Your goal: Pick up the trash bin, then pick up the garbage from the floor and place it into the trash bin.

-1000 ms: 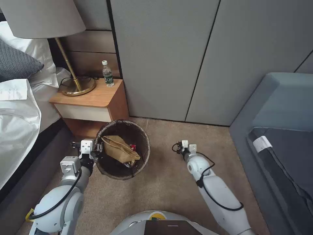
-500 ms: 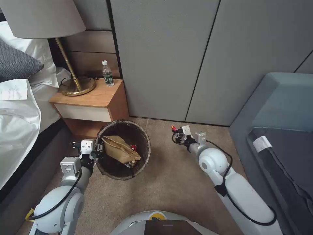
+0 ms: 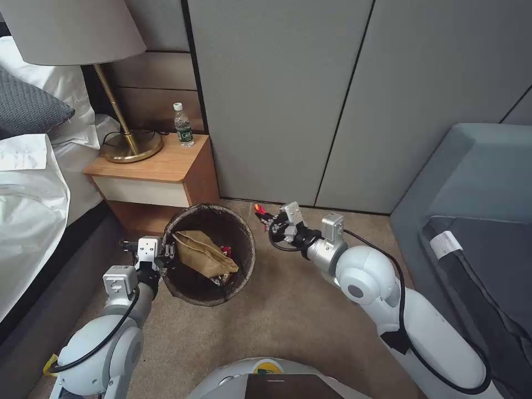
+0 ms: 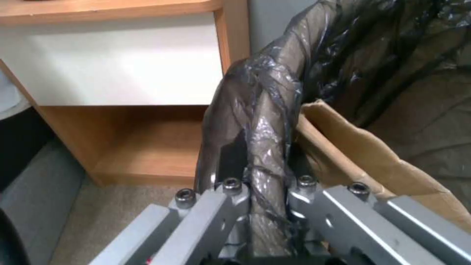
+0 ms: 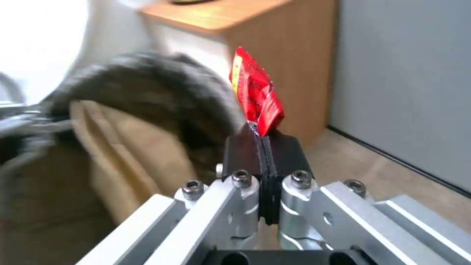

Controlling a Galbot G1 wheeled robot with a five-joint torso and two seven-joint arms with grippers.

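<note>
Trash bin (image 3: 244,252) on the carpet (image 3: 288,310) just in front of the wooden nightstand (image 3: 160,166), lined with a dark brown bag folded over the rim. Inside, a flattened brown paper bag (image 3: 202,252) leaning toward the left wall, plus a bit of red beside it, probably another wrapper. Left gripper (image 3: 168,250) at the bin's left rim, fingers pinched on rim and liner, one inside and one outside, as seen in the left wrist view (image 4: 262,184). Right gripper (image 3: 270,217) off the floor just to the right of the bin's far rim, black pads (image 5: 243,154) pressed together on the lower edge of a small red wrapper (image 5: 255,97); wrapper sticking out beyond the fingertips, pointing toward the bin. Water bottle (image 3: 183,126) and brass lamp base (image 3: 133,147) on the nightstand top, apart from both arms.
</note>
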